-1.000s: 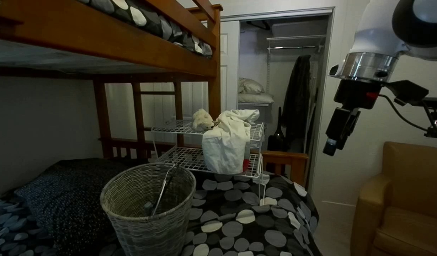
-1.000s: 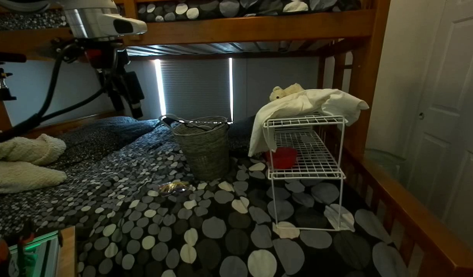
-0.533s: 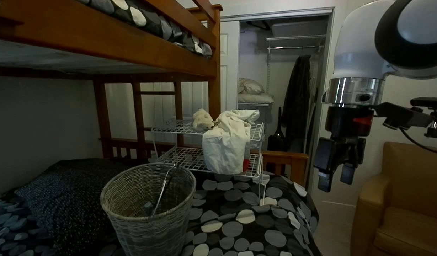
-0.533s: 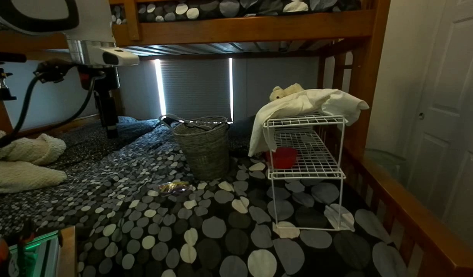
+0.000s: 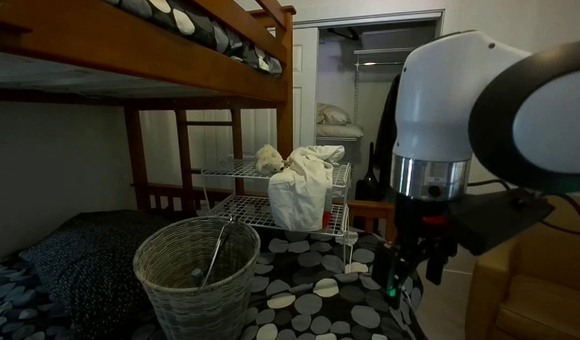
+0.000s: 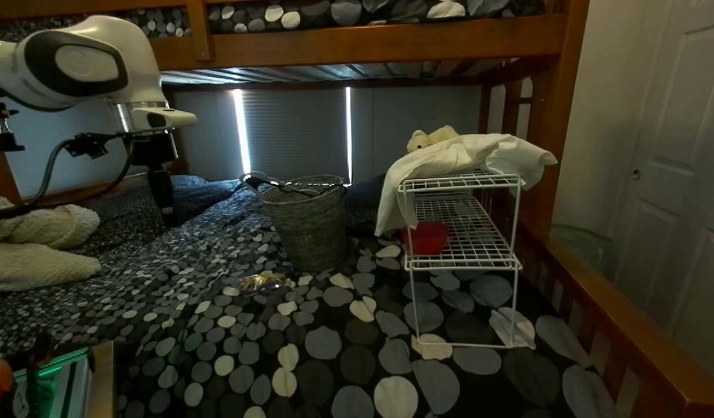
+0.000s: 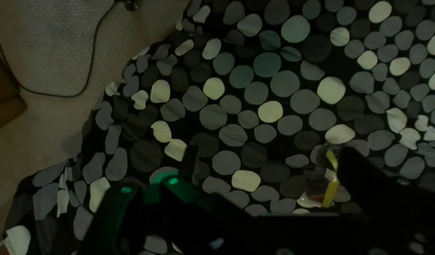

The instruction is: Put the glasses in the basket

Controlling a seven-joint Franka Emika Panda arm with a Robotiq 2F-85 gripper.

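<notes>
The tool [image 7: 268, 156] is held above the bed [image 6: 275, 354] with its jaws spread apart; a transparent packet [image 6: 264, 283] is positioned near the upright basket [image 6: 309, 229].

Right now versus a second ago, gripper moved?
Yes: in an exterior view, the gripper has come lower and, in the picture, sideways nearer the white wire shelf.

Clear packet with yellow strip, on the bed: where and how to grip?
Pinch the packet mid-length from above: it lies low on the bedspread and, in the wrist view, looks longer along its yellow strip, so I'd close the hand across the narrower width.
</notes>
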